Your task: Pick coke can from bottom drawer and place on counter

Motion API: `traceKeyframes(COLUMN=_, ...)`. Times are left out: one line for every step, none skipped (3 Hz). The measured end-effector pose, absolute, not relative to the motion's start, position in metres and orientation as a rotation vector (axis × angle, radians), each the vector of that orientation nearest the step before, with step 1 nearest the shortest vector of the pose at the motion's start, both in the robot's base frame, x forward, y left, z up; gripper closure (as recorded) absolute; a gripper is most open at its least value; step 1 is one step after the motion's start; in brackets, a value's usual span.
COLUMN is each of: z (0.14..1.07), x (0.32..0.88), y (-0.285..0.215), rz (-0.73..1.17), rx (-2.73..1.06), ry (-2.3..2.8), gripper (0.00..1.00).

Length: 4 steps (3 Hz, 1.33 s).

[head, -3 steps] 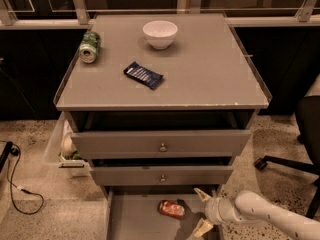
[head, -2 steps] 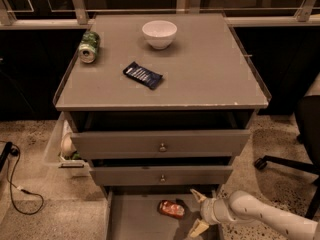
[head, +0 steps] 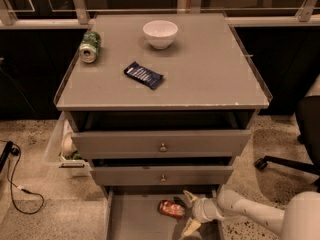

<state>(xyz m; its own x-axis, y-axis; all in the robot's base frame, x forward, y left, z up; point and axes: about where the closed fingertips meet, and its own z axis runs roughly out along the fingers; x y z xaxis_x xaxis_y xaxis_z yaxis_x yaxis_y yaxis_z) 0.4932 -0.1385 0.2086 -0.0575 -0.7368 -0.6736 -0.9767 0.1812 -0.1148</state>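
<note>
The coke can point(head: 171, 209), red-orange and dented, lies on its side in the bottom drawer point(head: 132, 219), which is pulled out below the two knobbed drawers. My gripper point(head: 190, 212) reaches in from the lower right, just right of the can. Its fingers are spread, one fingertip point(head: 189, 196) above and one below, and the can's right end sits at the mouth between them. The counter point(head: 200, 69) is the wide grey cabinet top above.
On the counter lie a green soda can point(head: 89, 46) at the left, a white bowl point(head: 160, 33) at the back, and a dark blue snack packet point(head: 143, 75). A clear bin point(head: 62, 146) stands left of the cabinet. A cable point(head: 15, 184) lies on the floor. A chair base point(head: 285, 164) is at the right.
My gripper has edged left toward the coke can. The can and the things on the counter have not moved.
</note>
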Motion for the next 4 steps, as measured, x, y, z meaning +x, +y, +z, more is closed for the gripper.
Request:
traceKeyframes(z=0.187, x=0.505, y=-0.129, rz=0.518, rx=-1.616, ry=1.838, gripper=0.0)
traceKeyframes(z=0.17, x=0.514, y=-0.122, rz=0.534, rx=-1.607, ry=1.843, gripper=0.0)
traceKeyframes(z=0.151, x=0.52, y=-0.115, rz=0.55, rx=-1.584, ry=1.861, gripper=0.0)
traceKeyframes(z=0.14, x=0.526, y=-0.111, rz=0.56, rx=-1.543, ry=1.876, gripper=0.0)
